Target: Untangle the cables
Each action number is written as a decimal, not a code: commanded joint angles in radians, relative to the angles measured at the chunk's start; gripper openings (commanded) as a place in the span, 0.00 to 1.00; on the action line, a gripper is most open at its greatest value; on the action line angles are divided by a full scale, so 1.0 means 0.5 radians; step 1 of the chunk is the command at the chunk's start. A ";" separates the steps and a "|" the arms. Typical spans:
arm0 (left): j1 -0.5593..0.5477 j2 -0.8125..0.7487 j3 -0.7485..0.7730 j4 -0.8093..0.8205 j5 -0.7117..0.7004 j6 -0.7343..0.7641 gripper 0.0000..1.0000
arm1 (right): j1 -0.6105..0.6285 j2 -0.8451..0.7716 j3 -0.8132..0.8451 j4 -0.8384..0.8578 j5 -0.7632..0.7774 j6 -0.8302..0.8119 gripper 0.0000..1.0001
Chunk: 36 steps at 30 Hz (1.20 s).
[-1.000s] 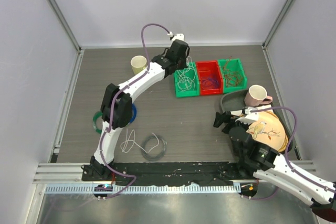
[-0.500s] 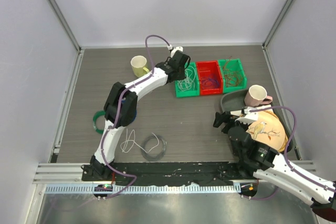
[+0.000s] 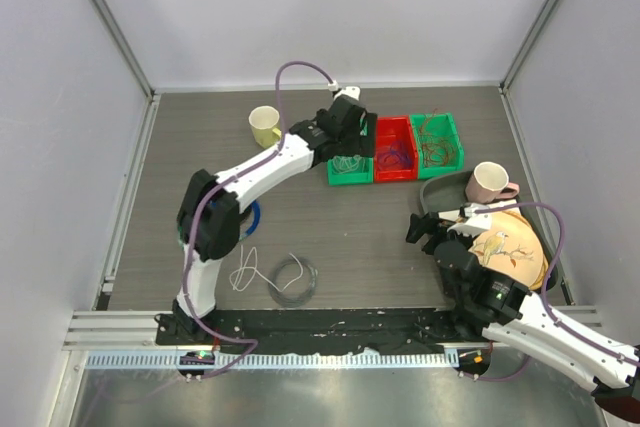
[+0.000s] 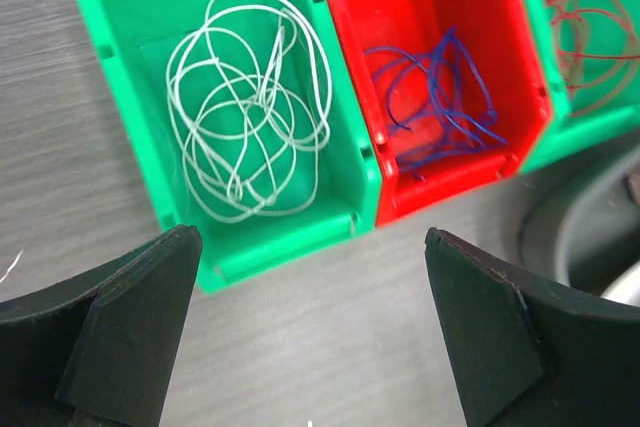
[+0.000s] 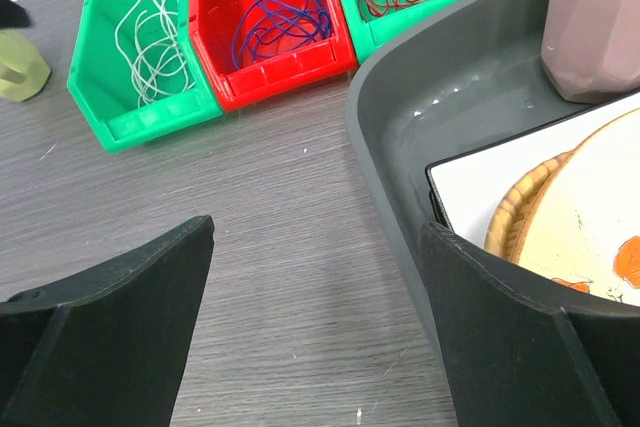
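Since a second ago the left arm has swung its elbow toward the left of the overhead view. The left end effector (image 3: 352, 137) has come down from the far edge of the bins to just over them, and its jaws have gone from closed to spread wide. In the left wrist view the left end effector (image 4: 310, 247) holds nothing: both black fingers stand well apart at the bottom corners.

Between and above them lies the thin white cable (image 4: 250, 117), bunched in loose loops inside the left green plastic bin (image 4: 130, 87). Touching that bin on its right is the red plastic bin (image 4: 345, 37), with the thin blue-purple cable (image 4: 440, 97) inside. At the right edge, the thin red cable (image 4: 580, 27) sits in the right green plastic bin (image 4: 570, 132).

The three bins form a row in the upper centre of the overhead view, on the dark wood-grain tabletop (image 3: 330, 227). A loose white cable (image 3: 243, 272) lies on it at lower left, just beside a dark grey coiled ring (image 3: 293, 279).

The right end effector (image 3: 425, 230) hangs at centre right, unchanged. In its own wrist view the right end effector (image 5: 318, 237) is wide open and empty above bare tabletop, beside the rim of a grey plastic tray (image 5: 400, 127). That tray carries a pink mug (image 5: 595, 27).
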State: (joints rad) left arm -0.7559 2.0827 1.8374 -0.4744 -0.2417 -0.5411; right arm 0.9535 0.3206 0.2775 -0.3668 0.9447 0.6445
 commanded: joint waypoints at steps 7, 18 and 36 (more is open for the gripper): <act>0.024 -1.152 -0.976 -0.030 -0.353 -0.233 1.00 | 0.007 0.321 0.147 0.460 -0.704 -0.430 0.90; 0.375 -2.223 -2.137 -0.554 -0.670 -0.893 1.00 | 0.688 2.094 0.889 1.294 -2.043 -1.160 0.89; 0.877 -2.644 -2.540 -0.432 -0.394 -0.900 1.00 | 0.701 2.642 1.369 1.630 -1.798 -0.912 0.01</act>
State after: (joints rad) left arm -0.3302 0.7353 0.5659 -0.7483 -0.4675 -0.9886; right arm 1.3071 1.8328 1.0054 0.3538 -0.0757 0.1326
